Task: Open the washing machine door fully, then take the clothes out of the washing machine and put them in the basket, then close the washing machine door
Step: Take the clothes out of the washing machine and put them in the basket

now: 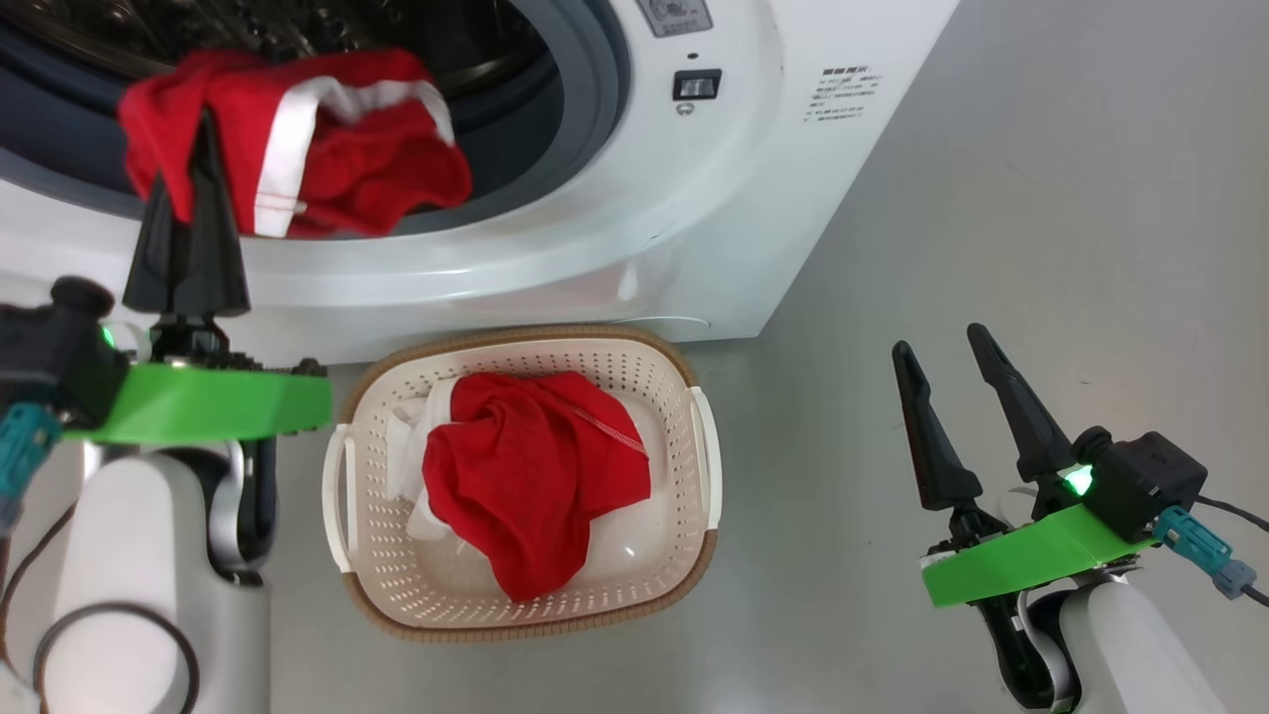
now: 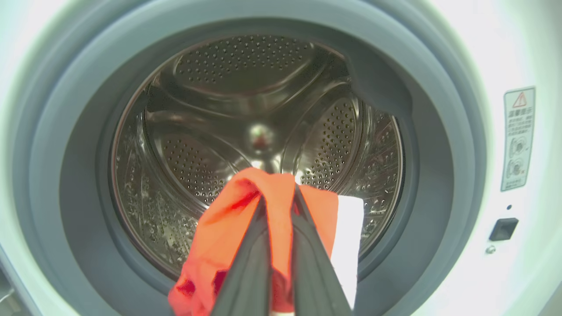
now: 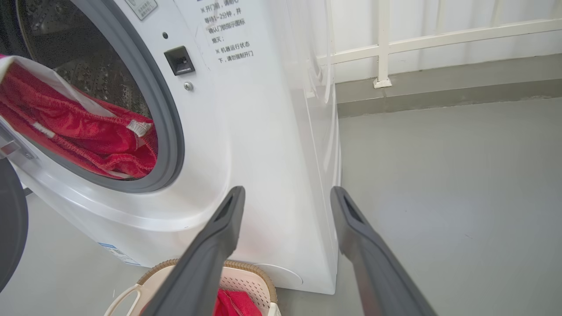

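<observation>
Clamped on a red white-striped garment (image 1: 347,159) hanging out of the washing machine (image 1: 644,198) mouth, the left gripper (image 1: 203,134) has the basket (image 1: 516,335) on the floor (image 1: 991,198) below and to its right, nearer to it than to the wide-spread, empty right gripper (image 1: 937,342)

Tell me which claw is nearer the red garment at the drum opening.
Left. The left claw is shut on the garment; the right claw hangs open over the floor, right of the basket.

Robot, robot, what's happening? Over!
Left gripper shut on red white-striped garment at white washing machine mouth. Right gripper open, empty. Cream perforated plastic basket below, nothing in the way.
</observation>
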Controlling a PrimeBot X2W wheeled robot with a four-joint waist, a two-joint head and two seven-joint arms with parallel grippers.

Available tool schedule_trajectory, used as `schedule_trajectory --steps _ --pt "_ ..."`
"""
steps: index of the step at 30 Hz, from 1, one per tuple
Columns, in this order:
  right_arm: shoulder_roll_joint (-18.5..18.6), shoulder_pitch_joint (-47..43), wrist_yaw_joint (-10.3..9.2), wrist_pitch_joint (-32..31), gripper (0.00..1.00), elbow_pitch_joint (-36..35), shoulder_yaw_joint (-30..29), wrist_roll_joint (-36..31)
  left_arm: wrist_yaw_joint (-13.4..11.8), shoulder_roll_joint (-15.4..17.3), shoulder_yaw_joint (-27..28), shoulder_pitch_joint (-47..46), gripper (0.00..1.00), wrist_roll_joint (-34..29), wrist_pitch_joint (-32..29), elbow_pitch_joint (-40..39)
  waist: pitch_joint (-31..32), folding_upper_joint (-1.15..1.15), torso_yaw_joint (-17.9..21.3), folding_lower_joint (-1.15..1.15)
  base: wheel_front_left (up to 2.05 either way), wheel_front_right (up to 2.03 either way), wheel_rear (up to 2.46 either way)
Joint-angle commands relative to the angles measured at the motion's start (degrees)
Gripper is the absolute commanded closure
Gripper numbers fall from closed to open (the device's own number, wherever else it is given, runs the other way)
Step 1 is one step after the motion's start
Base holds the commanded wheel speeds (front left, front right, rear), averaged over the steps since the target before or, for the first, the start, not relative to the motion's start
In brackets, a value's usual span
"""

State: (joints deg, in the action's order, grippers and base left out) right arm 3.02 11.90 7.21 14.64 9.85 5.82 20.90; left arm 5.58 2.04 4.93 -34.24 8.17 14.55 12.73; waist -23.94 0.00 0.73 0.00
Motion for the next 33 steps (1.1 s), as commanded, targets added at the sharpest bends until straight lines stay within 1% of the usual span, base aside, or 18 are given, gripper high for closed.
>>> schedule_trajectory --steps 1,9,15,20,24,28,33 --pt "-0.1 -0.8 0.28 0.4 0.0 -1.2 0.9 -0.6 0.4 1.2 1.5 2.0 1.0 0.4 0.4 -3.9 0.2 0.0 -0.1 0.0 0.0 0.0 0.0" --pt "-0.1 -1.1 0.28 0.4 0.0 -1.4 1.0 -0.5 -0.4 0.9 0.8 7.0 1.0 1.1 0.4 -11.9 0.5 0.0 0.0 0.0 0.0 0.0 0.0" --pt "-0.1 -1.0 0.28 0.4 0.0 -1.5 1.1 -0.6 -0.8 0.9 -1.1 10.7 1.0 1.9 0.4 -12.1 -0.2 0.0 0.0 0.0 0.0 0.0 0.0" --pt "-0.1 -0.5 0.28 0.4 0.0 -1.6 1.2 -0.6 -1.1 0.9 -4.0 14.0 1.0 2.9 0.4 -9.0 -1.0 0.0 0.1 0.0 0.0 0.0 0.0" --pt "-0.1 0.1 0.28 0.4 0.0 -1.8 1.3 -0.5 -1.3 0.8 -6.1 15.1 1.0 3.4 0.4 -4.6 -2.1 0.0 0.3 0.0 0.0 0.0 0.0" --pt "-0.1 0.8 0.28 0.4 0.0 -2.0 1.5 -0.4 -1.3 0.8 -6.8 14.4 1.0 3.6 0.4 0.3 -3.5 0.0 0.5 0.0 0.0 0.0 0.0" --pt "-0.1 1.7 0.28 0.4 0.0 -2.2 1.8 -0.2 -0.5 0.8 -7.0 13.2 1.0 2.8 0.4 6.5 -5.4 0.0 1.3 0.0 0.0 0.0 0.0"
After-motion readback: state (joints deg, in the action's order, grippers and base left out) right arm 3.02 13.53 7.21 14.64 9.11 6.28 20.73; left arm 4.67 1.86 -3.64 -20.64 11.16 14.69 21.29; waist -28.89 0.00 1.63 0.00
